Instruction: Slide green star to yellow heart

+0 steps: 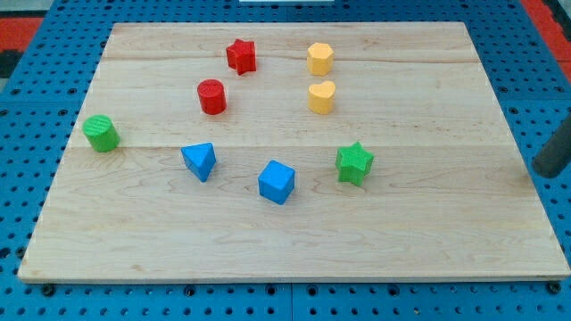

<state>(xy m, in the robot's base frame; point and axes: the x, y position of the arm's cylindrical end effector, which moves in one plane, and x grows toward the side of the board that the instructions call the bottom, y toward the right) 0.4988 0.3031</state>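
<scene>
The green star lies on the wooden board, right of the middle. The yellow heart lies above it and a little to the left, about a block's width of bare wood between them. My tip is at the view's right edge, at the board's right border, far to the right of the green star and level with it. The rod leans up out of the view.
A yellow hexagon sits just above the yellow heart. A red star and red cylinder lie upper left. A blue cube, blue triangle and green cylinder lie left of the green star.
</scene>
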